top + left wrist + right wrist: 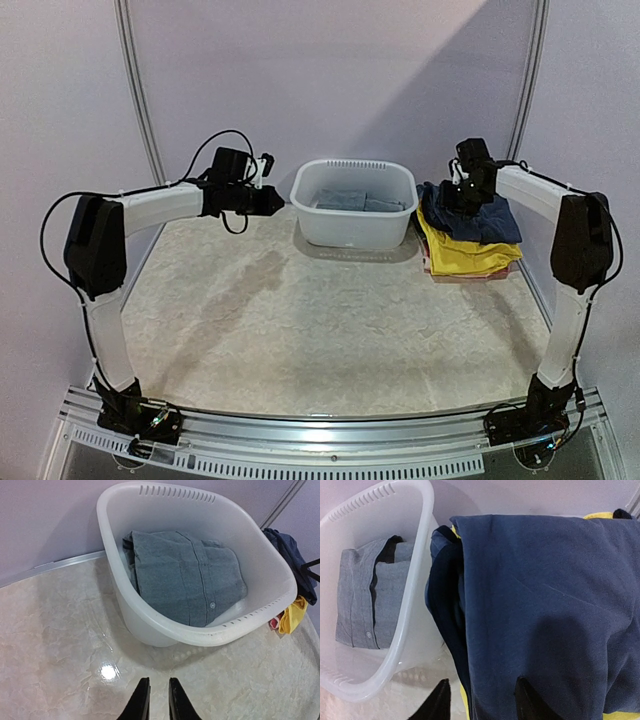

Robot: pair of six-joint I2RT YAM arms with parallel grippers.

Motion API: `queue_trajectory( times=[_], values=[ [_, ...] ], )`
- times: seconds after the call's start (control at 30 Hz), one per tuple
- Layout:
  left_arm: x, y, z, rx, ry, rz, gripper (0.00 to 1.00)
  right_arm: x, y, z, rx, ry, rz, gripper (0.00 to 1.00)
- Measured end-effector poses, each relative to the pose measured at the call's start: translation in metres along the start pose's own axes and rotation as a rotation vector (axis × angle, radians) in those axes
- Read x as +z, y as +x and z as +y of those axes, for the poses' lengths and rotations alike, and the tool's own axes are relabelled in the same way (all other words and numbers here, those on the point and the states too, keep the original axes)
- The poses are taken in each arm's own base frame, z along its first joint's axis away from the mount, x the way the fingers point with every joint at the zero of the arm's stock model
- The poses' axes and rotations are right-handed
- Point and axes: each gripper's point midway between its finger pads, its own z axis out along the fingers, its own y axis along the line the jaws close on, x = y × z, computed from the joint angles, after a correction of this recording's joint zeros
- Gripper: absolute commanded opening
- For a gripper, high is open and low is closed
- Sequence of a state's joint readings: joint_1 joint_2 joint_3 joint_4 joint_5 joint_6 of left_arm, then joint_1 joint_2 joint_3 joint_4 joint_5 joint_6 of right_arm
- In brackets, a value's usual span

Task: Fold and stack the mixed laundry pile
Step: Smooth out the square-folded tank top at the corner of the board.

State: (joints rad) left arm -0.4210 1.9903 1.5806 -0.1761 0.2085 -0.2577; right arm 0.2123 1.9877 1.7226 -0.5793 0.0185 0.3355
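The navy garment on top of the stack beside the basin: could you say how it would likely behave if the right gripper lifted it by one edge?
The navy garment would probably flop and unfold, since it already drapes over the yellow garment. It looks light. Its loose folds may drag the stack askew.

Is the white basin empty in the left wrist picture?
No, the white basin holds a folded grey garment with buttons, which covers most of its bottom.

Soft, even overhead light; a glare spot on the table (107, 672).
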Motion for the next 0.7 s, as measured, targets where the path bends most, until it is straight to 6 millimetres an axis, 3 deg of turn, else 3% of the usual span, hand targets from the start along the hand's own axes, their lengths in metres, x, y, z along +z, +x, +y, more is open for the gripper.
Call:
queue_trajectory(
  times=[0.1,0.2,0.53,0.7],
  values=[
    [-0.004,0.003,-0.003,-0.003,0.007,0.001,0.14,0.005,0.002,0.001,0.005,-0.003,0.0,0.16],
    [-0.006,0.005,-0.004,-0.004,0.011,0.001,0.14,0.013,0.005,0.002,0.006,-0.008,0.008,0.09],
    [-0.013,0.01,-0.012,0.001,0.024,0.002,0.14,0.052,0.028,0.008,0.015,-0.027,0.069,0.06],
    [-0.018,0.008,-0.022,0.013,0.038,-0.007,0.14,0.068,0.032,0.015,0.038,-0.062,0.072,0.1]
  ],
)
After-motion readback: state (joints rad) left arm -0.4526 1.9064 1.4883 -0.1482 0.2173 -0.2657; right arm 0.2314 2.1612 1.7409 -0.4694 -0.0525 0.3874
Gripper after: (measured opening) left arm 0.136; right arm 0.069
